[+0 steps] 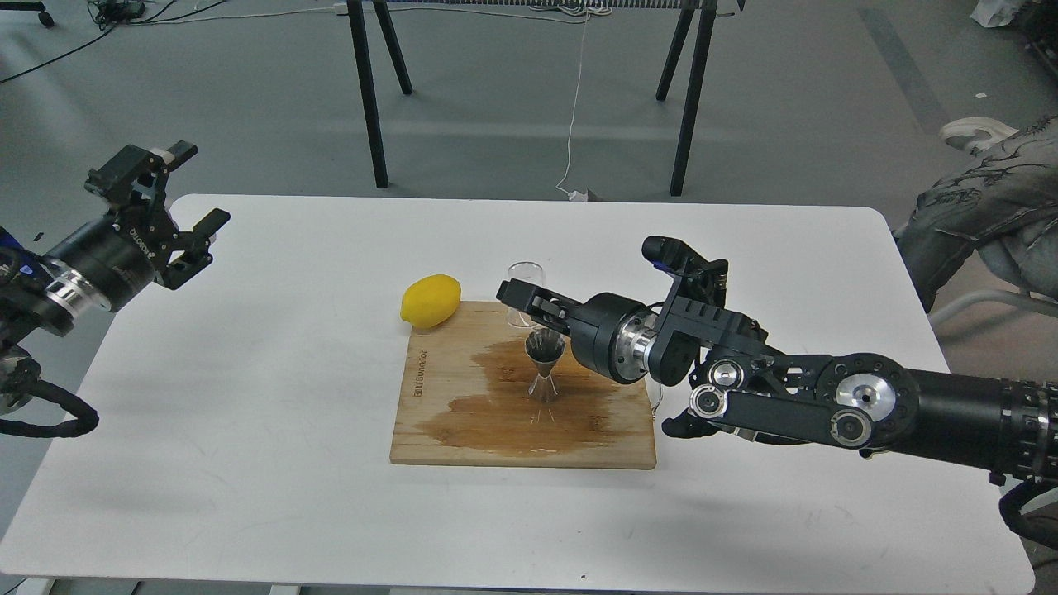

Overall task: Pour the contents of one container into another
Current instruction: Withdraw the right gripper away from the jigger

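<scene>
The tiny clear glass cup stands nearly upright in the air just behind the steel jigger, held by my right gripper, which is shut on it. The shiny hourglass jigger stands upright on the wooden board, in a wet brown stain, directly below and in front of the cup. My left gripper hovers open over the table's far left edge, away from everything.
A yellow lemon lies at the board's back left corner. The white table carries the board at its middle. Black trestle legs stand on the floor behind, and a person sits at the right.
</scene>
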